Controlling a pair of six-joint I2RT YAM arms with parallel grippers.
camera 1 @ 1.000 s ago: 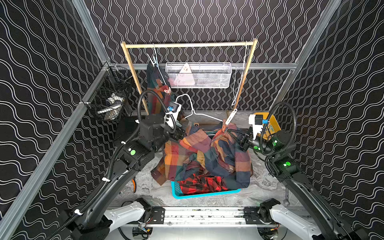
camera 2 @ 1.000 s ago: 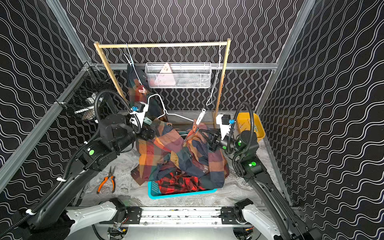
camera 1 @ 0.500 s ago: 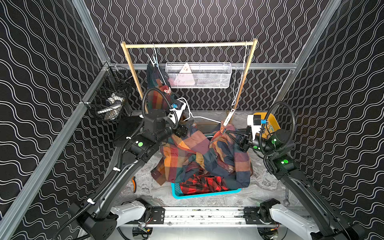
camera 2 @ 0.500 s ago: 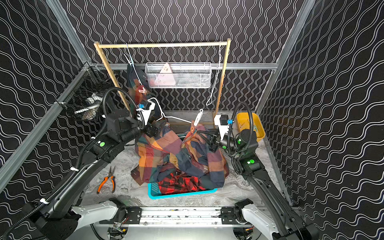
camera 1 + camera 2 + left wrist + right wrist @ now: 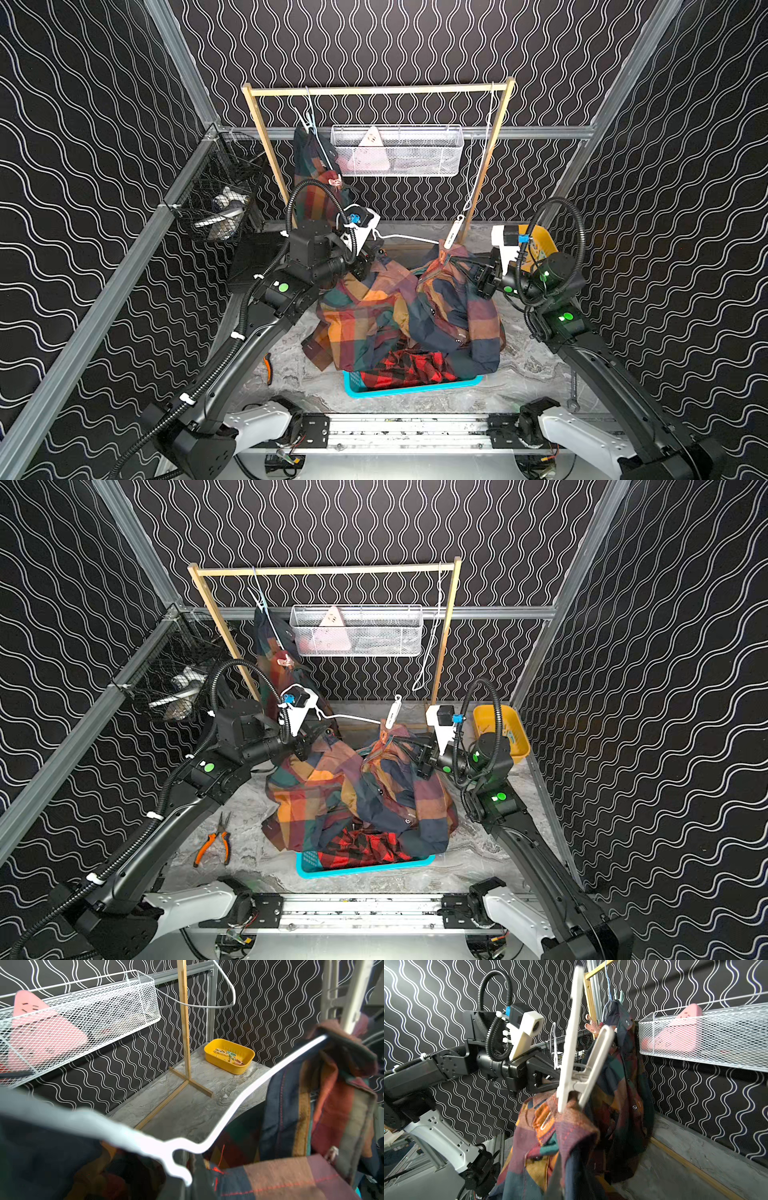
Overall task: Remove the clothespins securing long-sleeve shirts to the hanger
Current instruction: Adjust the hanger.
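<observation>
The white pin (image 5: pixel 454 232) stands up tall just above the right gripper (image 5: pixel 456 263), whose jaws pinch the shirt (image 5: pixel 374 316). The left gripper (image 5: pixel 368 266), jaws together, is farther away.

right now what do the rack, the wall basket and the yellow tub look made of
Rack: bare pale wood, matt; square sticks with faint grain.
Wall basket: white-coated metal mesh, judging by the thin diamond lattice and wire rim.
Yellow tub: probably moulded plastic; smooth, slight sheen, rounded rim.
</observation>
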